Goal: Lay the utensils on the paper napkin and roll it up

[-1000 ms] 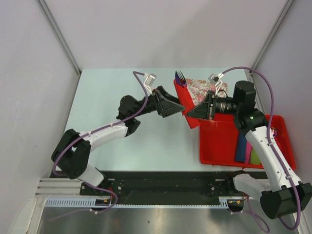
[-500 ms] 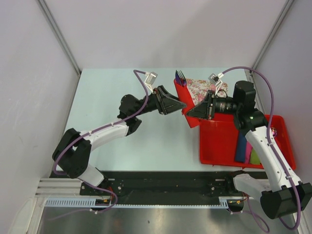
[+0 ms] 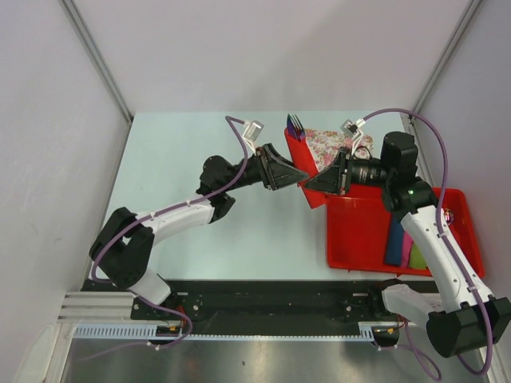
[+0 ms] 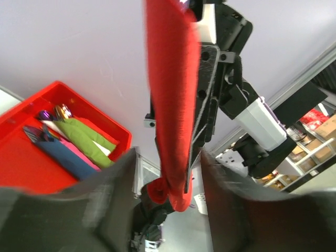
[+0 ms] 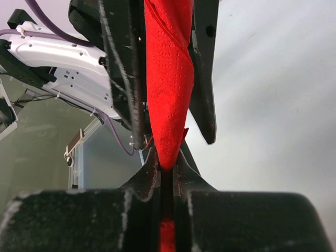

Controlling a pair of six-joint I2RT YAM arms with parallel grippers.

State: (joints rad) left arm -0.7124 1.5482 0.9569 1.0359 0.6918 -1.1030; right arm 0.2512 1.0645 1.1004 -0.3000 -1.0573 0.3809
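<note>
The red paper napkin (image 3: pixel 297 152) is held up off the table, bunched into a hanging strip. My right gripper (image 3: pixel 310 186) is shut on its lower end; the right wrist view shows the pinch (image 5: pixel 167 157) with the napkin (image 5: pixel 168 79) rising from it. My left gripper (image 3: pixel 299 173) is open, its fingers either side of the napkin (image 4: pixel 173 105) without squeezing it; in the left wrist view the gripper (image 4: pixel 168 152) straddles the strip. The purple-blue utensils (image 3: pixel 295 125) stick out of the napkin.
A floral-patterned mat (image 3: pixel 331 144) lies at the back right. A red tray (image 3: pixel 367 231) sits at the right, holding blue (image 3: pixel 395 239), pink (image 3: pixel 407 247) and green (image 3: pixel 417 257) napkin rolls; it also shows in the left wrist view (image 4: pixel 21 157). White walls enclose the table.
My left gripper has partly closed around the napkin, hardly moving from its place. My right gripper has stayed shut on the napkin, almost in place.
</note>
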